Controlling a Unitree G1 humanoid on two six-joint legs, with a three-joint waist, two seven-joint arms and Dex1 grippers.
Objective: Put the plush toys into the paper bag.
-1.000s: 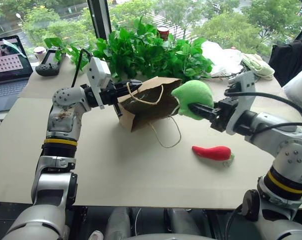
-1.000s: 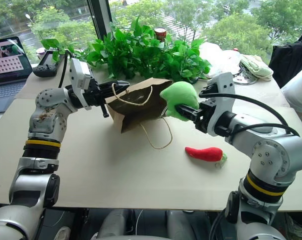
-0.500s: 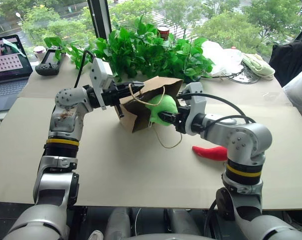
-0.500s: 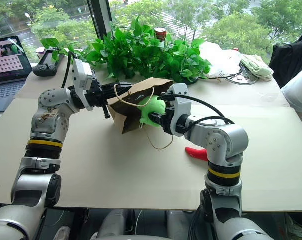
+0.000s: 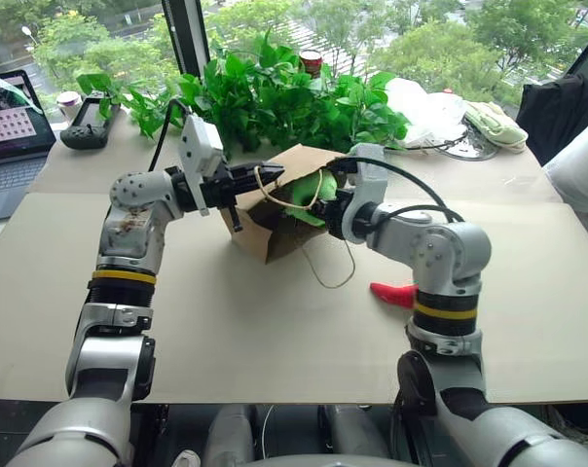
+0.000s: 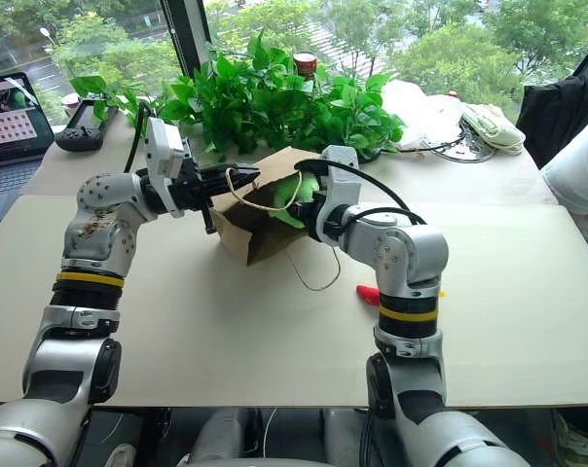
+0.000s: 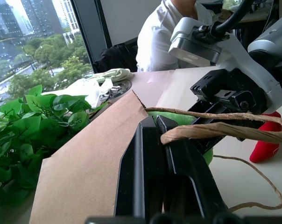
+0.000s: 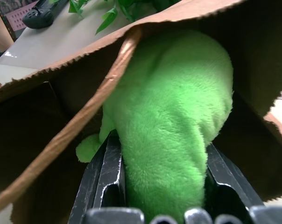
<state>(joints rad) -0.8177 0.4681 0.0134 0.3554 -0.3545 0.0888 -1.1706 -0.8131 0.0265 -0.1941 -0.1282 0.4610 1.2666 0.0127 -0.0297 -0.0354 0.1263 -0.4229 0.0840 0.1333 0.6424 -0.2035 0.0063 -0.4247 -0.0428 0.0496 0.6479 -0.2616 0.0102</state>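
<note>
Worktop (image 5: 226,321) carries everything; bag (image 5: 275,219) is the landmark, lying tilted on its side just in front of the plants (image 5: 275,92), mouth facing the right arm.

Left gripper (image 7: 152,133): jaws shut on one of the bag's cord handles, holding the mouth up and open. That cord handle (image 7: 215,130) is pinched between those jaws, the other handle (image 5: 328,268) trails loose on the worktop below the mouth.

Right gripper (image 8: 162,154): jaws closed on the green toy (image 8: 171,107), toy nose-first past the bag's serrated lip, roughly half inside.

Red toy (image 5: 396,294) sits on the worktop to the right of the bag, well apart from it, partly hidden behind the right forearm. Not bagged yet.

Step in hand, my read: finish inserting green toy, then release.

To do it well:
- Push deeper before letting go. The mouth is tilted and a shallow drop will probably roll back out.
- Keep the left grip fixed; any sag closes the mouth on the right wrist.
- Watch the pinched handle. It crosses the mouth and could snag the right jaws on withdrawal.
- Open the jaws fully, then back out straight along the entry line so the plush doesn't drag out.
</note>
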